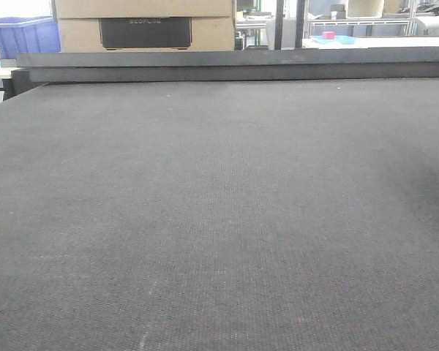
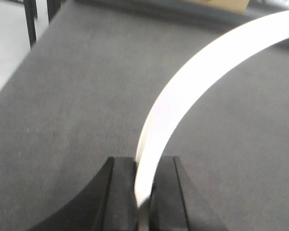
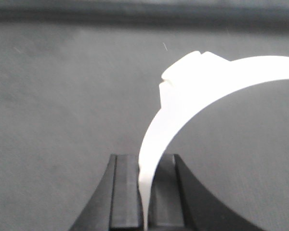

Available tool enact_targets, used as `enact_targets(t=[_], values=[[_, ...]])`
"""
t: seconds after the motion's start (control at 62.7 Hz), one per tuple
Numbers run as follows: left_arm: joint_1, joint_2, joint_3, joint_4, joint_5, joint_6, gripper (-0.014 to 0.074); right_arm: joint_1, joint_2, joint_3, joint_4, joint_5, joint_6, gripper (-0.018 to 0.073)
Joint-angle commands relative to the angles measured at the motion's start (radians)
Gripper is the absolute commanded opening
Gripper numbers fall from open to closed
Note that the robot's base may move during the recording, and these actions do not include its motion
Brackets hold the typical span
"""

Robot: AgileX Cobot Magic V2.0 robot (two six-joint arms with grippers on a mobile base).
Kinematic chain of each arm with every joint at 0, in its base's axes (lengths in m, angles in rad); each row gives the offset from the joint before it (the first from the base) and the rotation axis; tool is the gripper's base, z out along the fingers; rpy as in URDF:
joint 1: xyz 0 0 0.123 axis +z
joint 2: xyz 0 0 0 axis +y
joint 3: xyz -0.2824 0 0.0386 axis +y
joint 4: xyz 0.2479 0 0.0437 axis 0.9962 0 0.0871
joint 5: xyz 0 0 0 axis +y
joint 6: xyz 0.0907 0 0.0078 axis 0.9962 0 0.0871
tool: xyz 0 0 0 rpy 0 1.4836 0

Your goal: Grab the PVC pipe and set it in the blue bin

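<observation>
The PVC pipe (image 3: 183, 110), a thin white curved band with a stepped tab, arcs up-right from the right gripper (image 3: 145, 162), which clamps its end. The left gripper (image 2: 143, 164) likewise pinches a white arc (image 2: 192, 82).

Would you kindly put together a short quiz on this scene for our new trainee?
1. True or false: the left end effector is shut on a white curved band.
2. Multiple choice: in the right wrist view, what does the white piece held by the right end effector show near its upper bend? A) a stepped tab B) a red sticker C) a metal screw
3. Fill in the blank: in the front view, the blue bin shows in the upper ___ corner of the picture.

Key: 1 true; 2 A; 3 left.
</observation>
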Motion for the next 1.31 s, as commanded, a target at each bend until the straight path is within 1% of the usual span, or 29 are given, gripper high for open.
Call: enact_targets(t=[0.0,0.128,0.191,0.255,0.303,0.367,0.414,0.43,0.478,0.542,0.59,0.67,0.813,0.909,1.004,1.132,1.291], values=[[-0.001,-0.035,0.002,-0.009,-0.046,0.002,-0.0111,-0.005,-0.038,0.001,-0.018,-0.108,-0.025,-0.0163],[-0.003,-0.052,0.002,-0.011,-0.052,0.002,-0.0111,-0.005,-0.087,0.001,-0.03,-0.239,-0.025,-0.0163],[-0.018,-0.057,0.002,-0.011,-0.066,0.002,-0.0111,-0.005,-0.111,0.001,-0.091,-0.281,-0.025,-0.0163],[-0.045,-0.057,0.0,-0.011,-0.09,0.007,-0.0111,-0.005,-0.13,0.001,-0.176,-0.281,-0.025,-0.0163],[-0.073,-0.057,-0.007,-0.011,-0.103,0.029,-0.0111,-0.005,-0.14,0.001,-0.212,-0.261,-0.025,-0.0163],[-0.111,-0.057,-0.016,-0.009,-0.121,0.056,-0.0111,-0.007,-0.162,0.001,-0.211,-0.206,-0.025,-0.0163],[-0.146,-0.057,-0.023,0.002,-0.135,0.075,-0.0111,-0.007,-0.18,0.001,-0.161,-0.151,-0.017,-0.0163],[-0.162,-0.057,-0.025,0.008,-0.139,0.078,-0.0111,-0.007,-0.186,0.001,-0.129,-0.134,-0.01,-0.0163],[-0.189,-0.057,-0.027,0.022,-0.161,0.078,-0.0111,-0.012,-0.205,0.001,-0.082,-0.104,-0.002,-0.0163],[-0.216,-0.057,-0.027,0.029,-0.203,0.078,-0.0111,-0.012,-0.224,0.007,-0.079,-0.089,-0.002,-0.0163],[-0.225,-0.057,-0.027,0.011,-0.233,0.078,-0.0111,-0.012,-0.238,0.009,-0.079,-0.089,-0.002,-0.0163],[-0.227,-0.057,-0.027,-0.017,-0.265,0.078,-0.0111,-0.012,-0.262,0.017,-0.079,-0.067,-0.002,-0.0163],[-0.208,-0.057,-0.027,-0.021,-0.269,0.078,-0.0111,-0.012,-0.321,0.032,-0.113,0.041,-0.002,-0.0163],[-0.189,-0.057,-0.027,-0.021,-0.269,0.078,-0.0111,-0.012,-0.377,0.054,-0.103,0.048,-0.002,-0.0165],[-0.172,-0.057,-0.027,-0.021,-0.269,0.078,-0.0111,-0.007,-0.429,0.098,-0.07,0.019,-0.002,-0.0165],[-0.17,-0.057,-0.027,-0.032,-0.271,0.078,-0.0111,0.021,-0.469,0.143,-0.048,-0.063,-0.002,-0.0165],[-0.17,-0.08,-0.027,-0.04,-0.258,0.078,-0.0111,0.074,-0.47,0.144,-0.07,-0.16,-0.012,-0.0165]])
